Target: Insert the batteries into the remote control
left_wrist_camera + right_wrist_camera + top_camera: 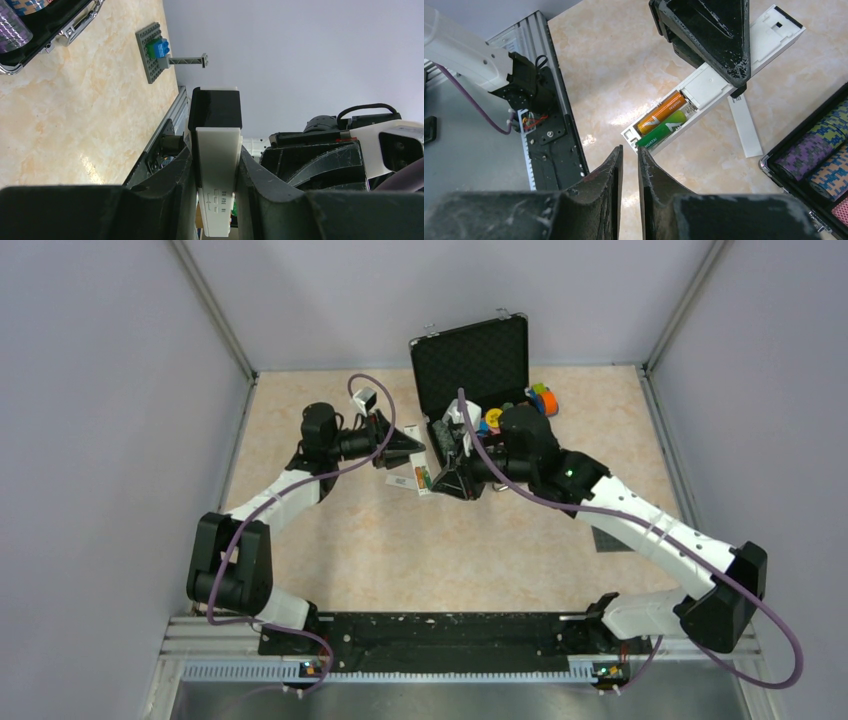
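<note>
My left gripper [216, 160] is shut on the white remote control [217, 165], gripping its sides. The right wrist view shows the remote [769, 35] held slanted above the table with its battery bay open. The brownish-orange battery [661, 114] and the green battery [663, 130] lie side by side in that bay. My right gripper [629, 150] hovers just short of the bay's end, its jaws a narrow gap apart with nothing between them. From above, the two grippers [410, 445] [452, 475] face each other over the remote [420, 478].
A loose white strip [744, 125] lies on the table beside the remote. An open black case [470, 360] with poker chips [819, 155] stands behind it. Coloured toy bricks [543, 398] sit at the back right. A grey baseplate [152, 50] lies near the rail.
</note>
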`<state>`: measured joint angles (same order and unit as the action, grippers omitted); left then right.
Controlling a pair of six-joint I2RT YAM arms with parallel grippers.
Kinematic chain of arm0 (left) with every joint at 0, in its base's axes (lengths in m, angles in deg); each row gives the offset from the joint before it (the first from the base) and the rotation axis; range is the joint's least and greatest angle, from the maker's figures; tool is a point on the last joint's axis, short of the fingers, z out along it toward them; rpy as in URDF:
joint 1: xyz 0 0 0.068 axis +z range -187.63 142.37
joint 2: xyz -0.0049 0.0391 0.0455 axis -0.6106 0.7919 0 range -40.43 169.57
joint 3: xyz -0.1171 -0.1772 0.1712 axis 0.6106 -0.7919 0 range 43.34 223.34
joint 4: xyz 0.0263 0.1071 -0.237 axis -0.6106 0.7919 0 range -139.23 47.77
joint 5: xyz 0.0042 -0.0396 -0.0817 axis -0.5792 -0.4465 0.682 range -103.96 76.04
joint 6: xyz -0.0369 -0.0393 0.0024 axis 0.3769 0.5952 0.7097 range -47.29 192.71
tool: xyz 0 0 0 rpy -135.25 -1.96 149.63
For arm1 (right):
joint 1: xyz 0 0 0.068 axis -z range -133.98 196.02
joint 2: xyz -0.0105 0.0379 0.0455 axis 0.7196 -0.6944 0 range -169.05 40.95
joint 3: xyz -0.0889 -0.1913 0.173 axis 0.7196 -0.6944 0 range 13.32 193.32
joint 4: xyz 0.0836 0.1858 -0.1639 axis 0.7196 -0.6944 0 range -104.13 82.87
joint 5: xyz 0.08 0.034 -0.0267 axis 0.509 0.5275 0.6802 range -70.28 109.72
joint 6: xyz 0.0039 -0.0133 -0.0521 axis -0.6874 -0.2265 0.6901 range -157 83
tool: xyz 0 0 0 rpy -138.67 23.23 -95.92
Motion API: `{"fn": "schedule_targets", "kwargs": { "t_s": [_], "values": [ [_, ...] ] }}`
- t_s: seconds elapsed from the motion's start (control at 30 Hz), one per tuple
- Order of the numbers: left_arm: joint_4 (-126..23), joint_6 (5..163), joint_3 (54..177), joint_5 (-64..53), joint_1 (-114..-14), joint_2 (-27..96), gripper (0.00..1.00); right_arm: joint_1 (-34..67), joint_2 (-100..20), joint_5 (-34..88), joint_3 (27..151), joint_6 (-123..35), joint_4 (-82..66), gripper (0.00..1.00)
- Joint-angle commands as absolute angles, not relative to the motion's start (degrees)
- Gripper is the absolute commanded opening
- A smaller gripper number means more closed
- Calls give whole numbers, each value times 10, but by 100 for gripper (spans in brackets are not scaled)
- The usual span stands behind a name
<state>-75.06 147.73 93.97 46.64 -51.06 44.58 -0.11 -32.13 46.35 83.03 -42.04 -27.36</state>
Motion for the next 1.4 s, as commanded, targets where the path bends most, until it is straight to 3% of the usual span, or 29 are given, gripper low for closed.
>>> {"fn": "schedule_targets", "kwargs": {
  "t_s": [0.0, 0.67, 1.37],
  "values": [
    [-789, 1482, 940, 468, -513, 426, 0, -10, -324, 459, 835, -396, -271, 17],
    [-790, 1485, 943, 470, -516, 422, 0, -20, -342, 398, 830, -426, -256, 0],
    [-761, 1450, 943, 479, -517, 412, 0, -23, -355, 313, 831, -485, -250, 0]
  ]
}}
